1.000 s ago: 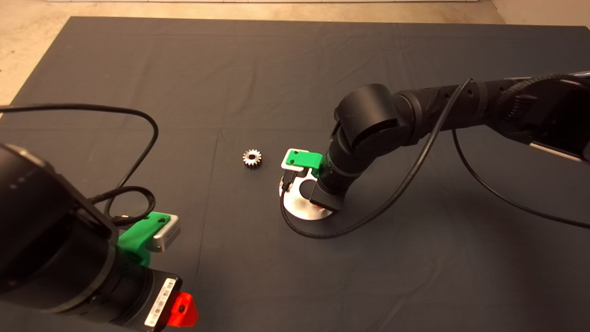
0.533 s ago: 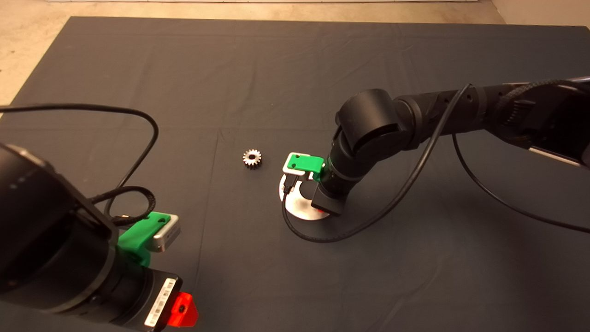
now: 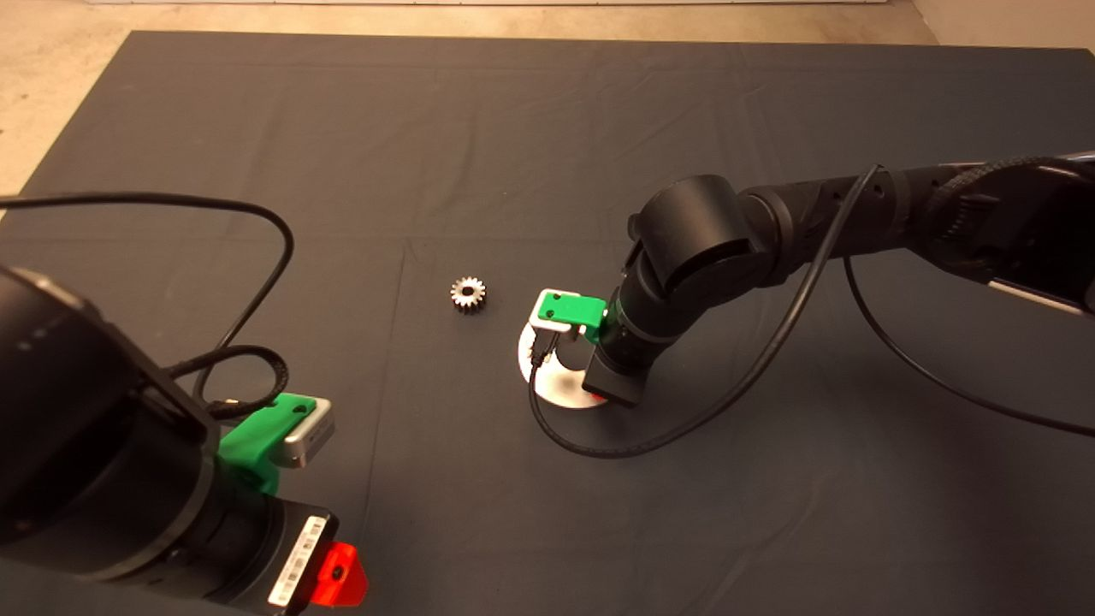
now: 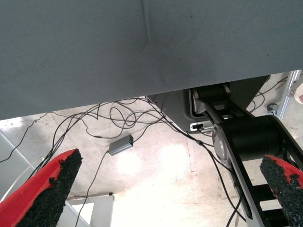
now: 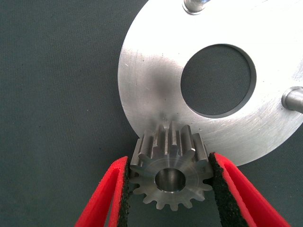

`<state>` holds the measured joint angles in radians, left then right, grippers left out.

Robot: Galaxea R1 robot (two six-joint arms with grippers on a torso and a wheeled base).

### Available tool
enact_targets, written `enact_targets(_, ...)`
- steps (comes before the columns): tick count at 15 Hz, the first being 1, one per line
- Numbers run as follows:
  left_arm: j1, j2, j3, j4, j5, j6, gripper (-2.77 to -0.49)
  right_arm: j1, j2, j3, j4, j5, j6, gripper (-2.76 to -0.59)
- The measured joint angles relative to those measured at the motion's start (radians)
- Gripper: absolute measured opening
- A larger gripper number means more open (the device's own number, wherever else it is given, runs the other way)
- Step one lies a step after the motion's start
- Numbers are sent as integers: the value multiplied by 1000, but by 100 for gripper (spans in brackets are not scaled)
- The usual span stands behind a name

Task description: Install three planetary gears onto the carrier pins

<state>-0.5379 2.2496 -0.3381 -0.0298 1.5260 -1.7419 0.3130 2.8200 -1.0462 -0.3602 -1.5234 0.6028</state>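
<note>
Gear teeth are pinched between the two black pads of the right hand point(image 5: 170, 182): a planetary gear point(image 5: 169, 172) sits in its grip with the bore facing the wrist camera, hanging over the edge of the carrier disc point(image 5: 156, 80). In that wrist view two carrier pins show on the disc, one point(image 5: 195, 5) at the far rim and another point(image 5: 293, 99) off to the side of the central hole point(image 5: 218, 80); both are bare. No third pin can be seen.

From the head camera, the right arm point(image 3: 770, 231) comes in from 3 o'clock and bends down so that its hand point(image 3: 599, 389) stands over the disc point(image 3: 560, 389), hiding most of it. A second gear point(image 3: 468, 293) lies flat on the dark mat point(image 3: 513, 128) of the surface, near the disc at about its 10 o'clock and not touching it. A third gear is not visible.

The left hand point(image 3: 338, 573) is parked at the 7 o'clock edge of the head view. Its wrist camera shows its red fingers point(image 4: 47, 189) spread wide with nothing between them, and beyond them the mat's edge, floor and loose cables point(image 4: 118, 118).
</note>
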Motion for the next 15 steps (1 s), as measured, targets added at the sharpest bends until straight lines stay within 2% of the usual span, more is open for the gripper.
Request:
enact_targets(2,0,0,0,0,0,0,-51,-6,-5,2,0,-3,0,-231)
enact_targets(3,0,0,0,0,0,0,-51,-9,-9,4,0,2,0,-231)
enact_targets(15,0,0,0,0,0,0,-51,-11,-19,15,-1,0,0,-231)
